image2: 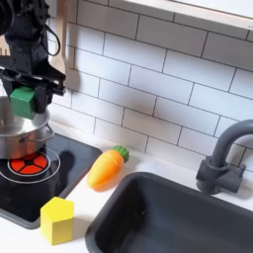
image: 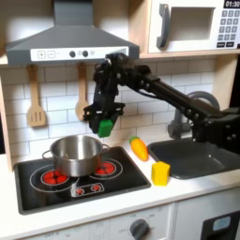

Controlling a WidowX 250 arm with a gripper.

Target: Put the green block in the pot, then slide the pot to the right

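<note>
My gripper (image: 105, 127) hangs in the air, shut on the green block (image: 106, 126), just right of and above the pot (image: 76, 154) in the first exterior view. The pot is a shiny silver one standing between the two red burners of the toy stove (image: 56, 192). In the second exterior view the green block (image2: 23, 99) is held between the black fingers right above the pot (image2: 22, 133), near its rim. I cannot see inside the pot.
An orange carrot toy (image: 139, 147) (image2: 106, 167) lies on the counter between stove and sink. A yellow block (image: 160, 172) (image2: 56, 219) stands in front of it. The dark sink (image2: 178, 212) and its faucet (image2: 223, 158) fill the second exterior view's right. Wooden utensils (image: 36, 98) hang on the tiled wall.
</note>
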